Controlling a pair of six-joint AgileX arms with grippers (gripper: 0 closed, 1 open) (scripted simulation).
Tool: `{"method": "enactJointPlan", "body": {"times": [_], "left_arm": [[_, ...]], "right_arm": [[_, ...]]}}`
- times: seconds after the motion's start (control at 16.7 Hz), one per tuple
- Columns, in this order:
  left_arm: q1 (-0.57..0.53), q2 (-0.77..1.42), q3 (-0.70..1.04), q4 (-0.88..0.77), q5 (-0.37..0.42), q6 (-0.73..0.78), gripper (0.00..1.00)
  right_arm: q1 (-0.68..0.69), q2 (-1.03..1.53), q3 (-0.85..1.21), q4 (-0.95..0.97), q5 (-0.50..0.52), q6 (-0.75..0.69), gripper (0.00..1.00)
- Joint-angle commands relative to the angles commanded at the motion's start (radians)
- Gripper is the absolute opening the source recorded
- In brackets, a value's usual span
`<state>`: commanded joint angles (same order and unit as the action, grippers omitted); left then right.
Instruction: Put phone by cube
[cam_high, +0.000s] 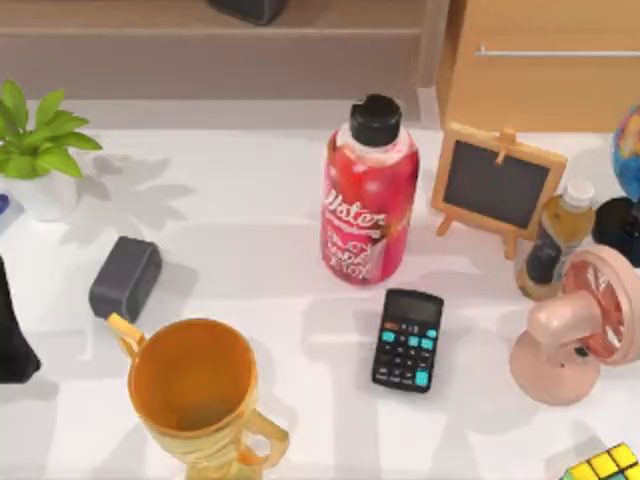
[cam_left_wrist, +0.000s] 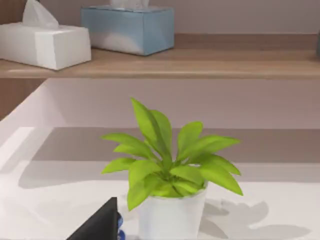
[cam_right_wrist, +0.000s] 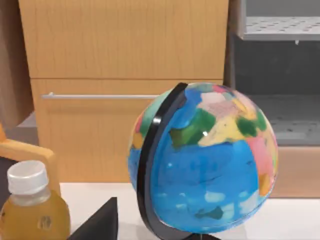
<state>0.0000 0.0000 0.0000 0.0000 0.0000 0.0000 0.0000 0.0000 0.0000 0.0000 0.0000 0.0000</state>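
A dark corner of the left gripper (cam_left_wrist: 97, 225) sits low in the left wrist view, facing a potted plant (cam_left_wrist: 167, 175); I cannot tell whether it is open or closed, or whether it holds anything. A sliver of blue (cam_left_wrist: 120, 225) lies just beside the pot, too little to identify. A dark corner of the right gripper (cam_right_wrist: 97, 222) faces a globe (cam_right_wrist: 210, 160) with an amber bottle (cam_right_wrist: 30, 210) beside it; its state cannot be told either.

From above, the left arm (cam_high: 12, 330) is at the table's left edge, well left of the calculator (cam_high: 408, 340). The cube (cam_high: 605, 465) is right of and nearer than the calculator, at the table's corner; a pink fan (cam_high: 575, 340) stands right of the calculator, and a red bottle (cam_high: 368, 205) just behind it.
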Motion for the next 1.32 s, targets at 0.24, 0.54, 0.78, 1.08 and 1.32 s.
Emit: {"method": "enactJointPlan", "body": {"times": [0.24,0.54,0.78,1.08,1.32], "left_arm": [[0.023,0.032,0.031,-0.018,0.01,0.015,1.0],[0.206,0.278,0.264,-0.142,0.053,0.129,1.0],[0.42,0.591,0.509,-0.307,0.07,0.28,1.0],[0.67,1.075,0.751,-0.555,0.061,0.517,1.0],[0.803,1.417,0.869,-0.723,0.047,0.705,1.0]], "right_arm": [[0.0,0.0,0.0,0.0,0.0,0.0,1.0],[0.0,0.0,0.0,0.0,0.0,0.0,1.0],[0.0,0.0,0.0,0.0,0.0,0.0,1.0],[0.0,0.0,0.0,0.0,0.0,0.0,1.0],[0.0,0.0,0.0,0.0,0.0,0.0,1.0]]}}
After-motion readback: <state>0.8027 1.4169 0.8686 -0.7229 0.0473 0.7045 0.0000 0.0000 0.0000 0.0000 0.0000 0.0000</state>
